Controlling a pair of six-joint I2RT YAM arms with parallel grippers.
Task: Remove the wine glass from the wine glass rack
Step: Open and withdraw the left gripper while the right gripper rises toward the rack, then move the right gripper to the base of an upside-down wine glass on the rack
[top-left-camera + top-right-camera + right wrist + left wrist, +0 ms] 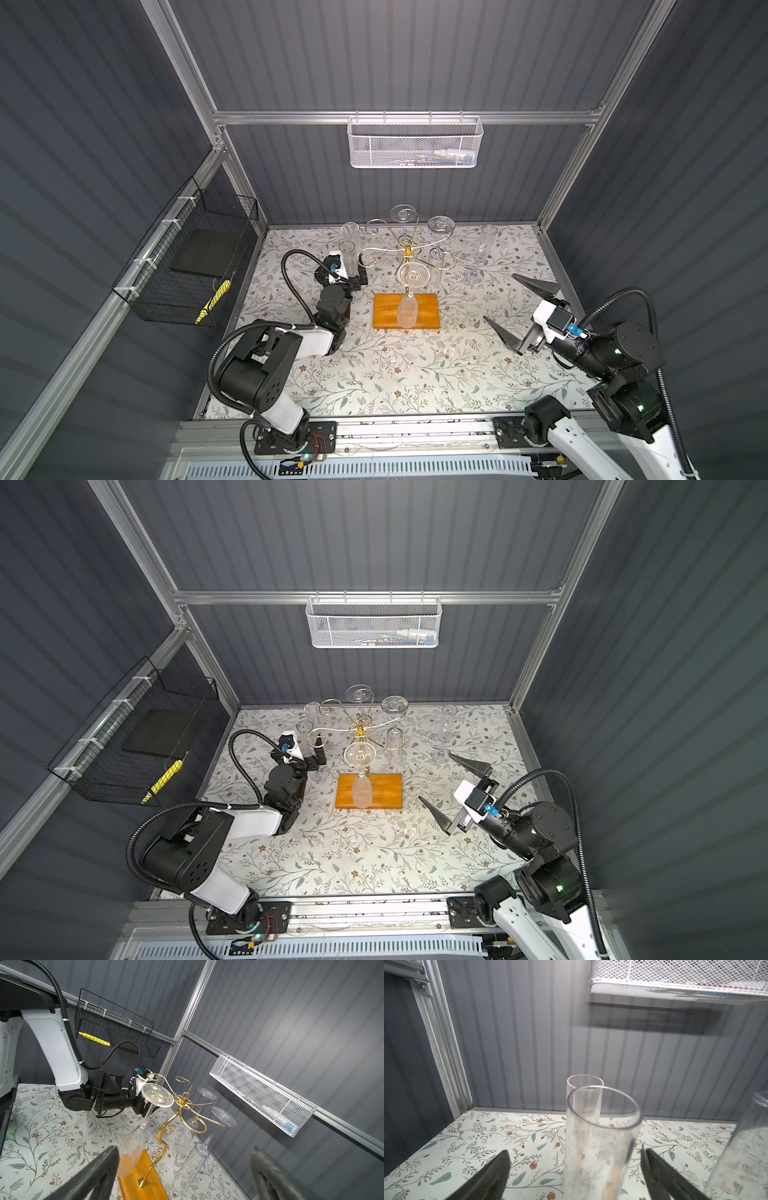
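We see the wine glass (407, 311) hanging foot-up on the near arm of the wine glass rack (408, 250). Its long axis is near vertical, bowl down over the wooden base (428, 316). The left gripper (575, 1153) has its fingers spread either side of a standing flute (600, 1126), not touching it. The right gripper (500, 298) hovers wide apart, with open table (415, 374) between it and the rack. The rear glasses' outlines blur.

wine glass rack (362, 729), wine glass (361, 791) hanging inverted, right end effector (434, 775) spread wide
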